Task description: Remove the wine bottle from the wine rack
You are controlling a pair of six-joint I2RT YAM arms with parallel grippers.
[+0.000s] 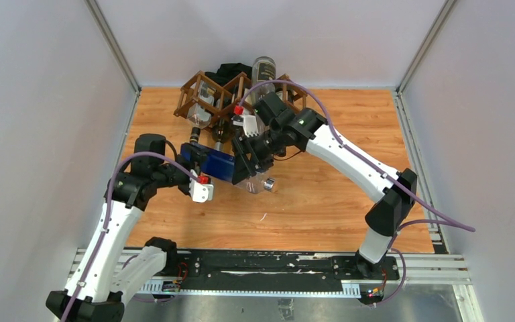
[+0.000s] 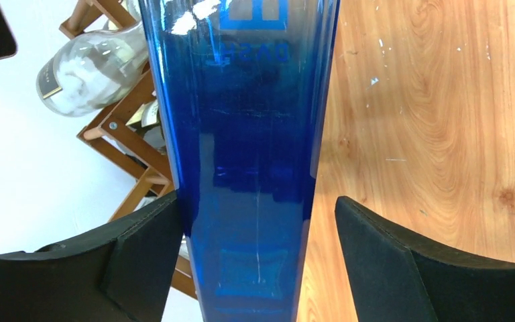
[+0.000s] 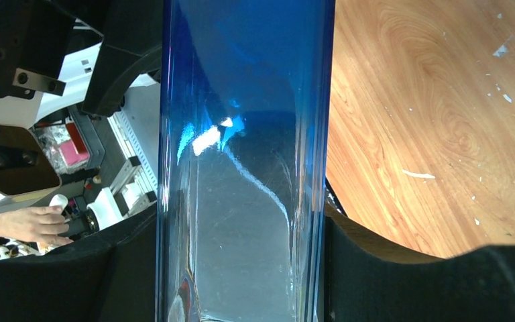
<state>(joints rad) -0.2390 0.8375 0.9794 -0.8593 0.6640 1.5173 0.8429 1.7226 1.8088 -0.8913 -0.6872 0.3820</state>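
Removal looks nearly done; the left gripper (image 2: 256, 206) has its jaws wide astride the blue wine bottle (image 1: 220, 166), one pad touching, the other apart; the bottle lies out of the wine rack (image 2: 110, 127), just near of it; the right gripper (image 3: 238, 218) jaws clamp its body; next, I judge, a mid-air handover to the left gripper; scuffed wooden worktop (image 1: 322, 201); pale walls (image 1: 40, 100) on three sides.

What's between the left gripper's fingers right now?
The blue wine bottle, seen in the left wrist view. It sits against one of the left gripper's fingers; a sliver of bare wooden table shows between it and the other.
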